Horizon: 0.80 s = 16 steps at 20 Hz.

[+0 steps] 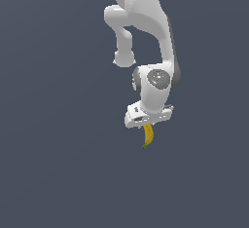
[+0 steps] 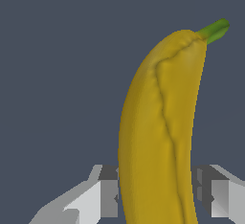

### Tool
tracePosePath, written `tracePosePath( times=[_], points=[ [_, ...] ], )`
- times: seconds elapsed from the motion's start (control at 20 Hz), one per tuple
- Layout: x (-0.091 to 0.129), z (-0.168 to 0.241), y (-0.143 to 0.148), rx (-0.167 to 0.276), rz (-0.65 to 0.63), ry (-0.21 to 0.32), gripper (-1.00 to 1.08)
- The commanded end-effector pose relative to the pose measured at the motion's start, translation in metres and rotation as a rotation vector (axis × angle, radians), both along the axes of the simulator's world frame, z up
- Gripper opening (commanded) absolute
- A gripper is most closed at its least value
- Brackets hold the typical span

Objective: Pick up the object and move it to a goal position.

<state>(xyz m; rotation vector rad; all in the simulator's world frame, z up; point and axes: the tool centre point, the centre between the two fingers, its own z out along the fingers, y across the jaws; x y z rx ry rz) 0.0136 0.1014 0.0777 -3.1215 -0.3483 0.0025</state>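
A small curved yellow banana [image 1: 148,135] with a green tip hangs below the white gripper [image 1: 147,124] in the exterior view, its tip pointing down and slightly toward that view's left. In the wrist view the banana [image 2: 158,137] fills the middle of the picture, green stem far from the camera, and grey fingers [image 2: 103,194] press against both its sides. The gripper [image 2: 155,194] is shut on the banana. The fingertips are hidden behind the hand in the exterior view.
The white arm [image 1: 146,32] reaches down from the top of the exterior view. Everything around it is a plain dark grey-blue surface with no other object in sight.
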Motion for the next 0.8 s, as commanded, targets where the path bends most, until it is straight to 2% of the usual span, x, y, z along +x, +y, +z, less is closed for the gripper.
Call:
tracePosePath(
  times=[0.0,0.75],
  points=[
    [0.014,0.014,0.012,0.0,0.0,-0.002,-1.0],
    [0.079,0.071,0.065,0.0,-0.002,-0.002,-1.0]
  ],
)
